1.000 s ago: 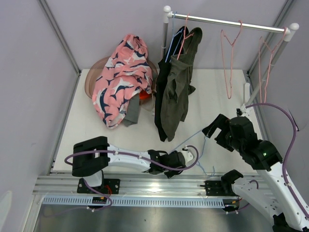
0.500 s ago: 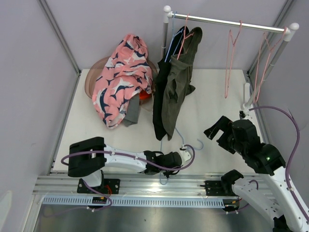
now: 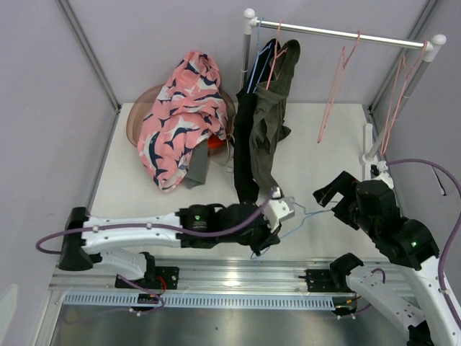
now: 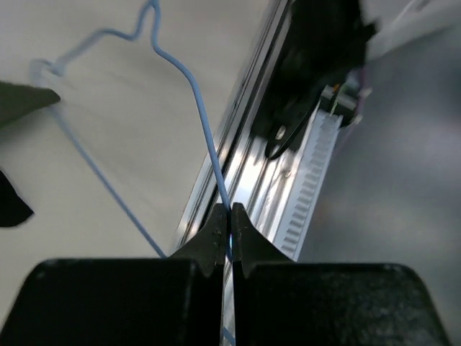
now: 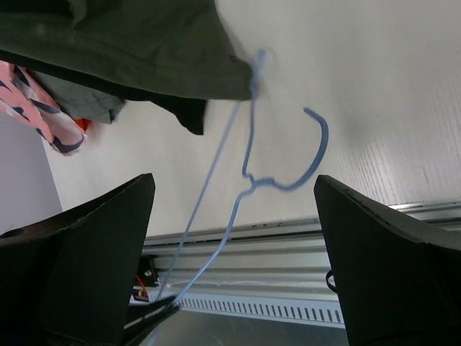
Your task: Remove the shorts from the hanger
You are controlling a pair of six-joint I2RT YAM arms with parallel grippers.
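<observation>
Starting nearest, down by the arm bases. Got the left hand [image 4: 230,216] pinched right down on a blue wire hanger [image 4: 204,130], jaws closed with only the wire between them. Can only confirm that pinch from the left wrist view. From the top view, just looks like the left hand [image 3: 279,210] parked at the 9 o'clock end of the hanger [image 3: 306,213], high over the surface [image 3: 317,158]. Bare wire, by the way.

Just past the hanger's 3 o'clock end, got the right hand [image 3: 330,193]. Seen through the right wrist view: fingers [image 5: 94,252] spread wide, empty, looking at the hanger's hook from the other side.

Further back, toward 12 o'clock, seeing olive shorts [image 3: 266,137] and black shorts [image 3: 243,144] hanging off the rail [image 3: 338,32], hems dangling near the left hand. Also catching that olive hem [image 5: 130,43] up close on the right wrist view.

Farther along the rail at 1 to 2 o'clock, two bare pink hangers [image 3: 335,86].

Off at 11 o'clock, spotting pink patterned shorts [image 3: 180,119] heaped over a brown tub [image 3: 140,108], with orange shorts [image 3: 216,144] and grey-green shorts [image 3: 196,169] peeking out underneath.
</observation>
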